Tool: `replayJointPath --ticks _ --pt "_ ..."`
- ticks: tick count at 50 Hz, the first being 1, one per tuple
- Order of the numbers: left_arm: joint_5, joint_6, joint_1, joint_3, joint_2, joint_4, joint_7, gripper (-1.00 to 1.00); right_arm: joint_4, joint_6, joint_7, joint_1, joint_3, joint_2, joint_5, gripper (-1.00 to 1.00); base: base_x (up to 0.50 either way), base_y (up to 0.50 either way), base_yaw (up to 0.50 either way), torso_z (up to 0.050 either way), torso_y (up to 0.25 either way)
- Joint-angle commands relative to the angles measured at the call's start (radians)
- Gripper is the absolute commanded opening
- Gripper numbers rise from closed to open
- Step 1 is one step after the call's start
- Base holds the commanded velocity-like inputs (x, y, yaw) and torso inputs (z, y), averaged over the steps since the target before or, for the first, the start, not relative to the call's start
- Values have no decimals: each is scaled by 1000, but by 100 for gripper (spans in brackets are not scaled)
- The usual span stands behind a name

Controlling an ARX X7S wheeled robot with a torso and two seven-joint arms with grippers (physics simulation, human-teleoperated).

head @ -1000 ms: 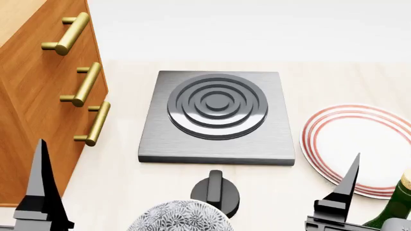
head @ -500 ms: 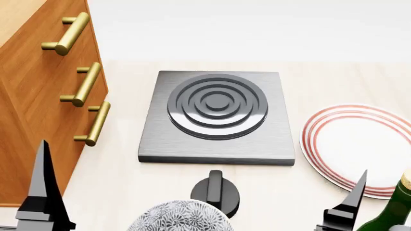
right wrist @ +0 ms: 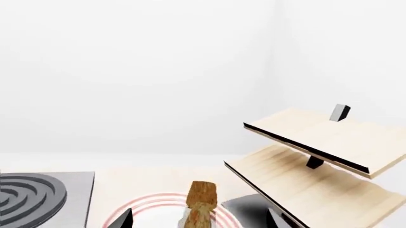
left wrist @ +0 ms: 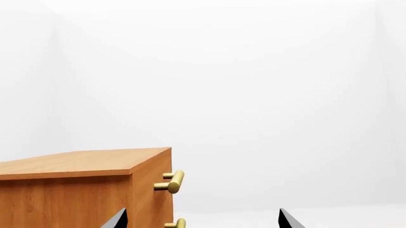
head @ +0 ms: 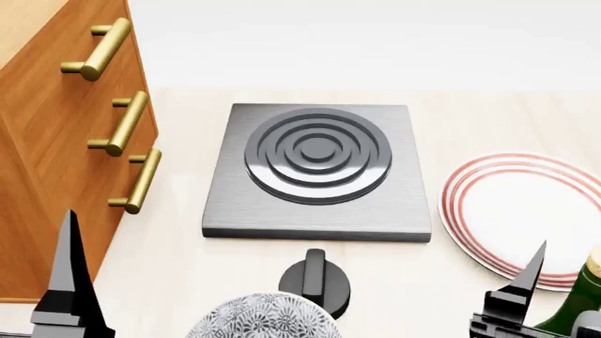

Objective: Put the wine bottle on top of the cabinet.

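The wine bottle (head: 580, 301) stands at the near right edge of the head view, dark green with a tan cork, beside the striped plate. In the right wrist view its cork (right wrist: 203, 194) rises between my right gripper's (right wrist: 199, 220) two fingertips, which stand wide apart on either side without touching it. One right finger (head: 531, 276) shows just left of the bottle. The orange-brown cabinet (head: 56, 134) with brass handles fills the left; its top shows in the left wrist view (left wrist: 76, 161). My left gripper (left wrist: 199, 221) is open and empty in front of the cabinet.
A grey hob plate (head: 319, 169) with dark rings lies in the middle, a black knob (head: 317, 278) in front of it. A patterned bowl (head: 263, 317) sits at the near edge. A red-striped plate (head: 521, 211) lies right. A pale slanted rack (right wrist: 317, 161) stands beyond the bottle.
My right gripper has shifted right and lower in the head view, closer to the bottle. My left gripper has sunk slightly. Nothing has been taken hold of.
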Motion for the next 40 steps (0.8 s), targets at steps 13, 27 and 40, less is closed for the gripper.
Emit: replayJointPath --ticks 13,27,40 --pt "-5 -10 -5 21 -10 6 -16 100 -13 -18 -9 9 29 -3 44 -100 0 0 0 0 0" --pt "-11 -2 -10 32 -14 -5 -21 100 -36 -7 1 14 47 5 57 -100 0 0 0 0 1" --pt "-7 26 -14 67 -12 -52 -15 100 -181 162 -15 202 105 78 252 -100 0 0 0 0 1"
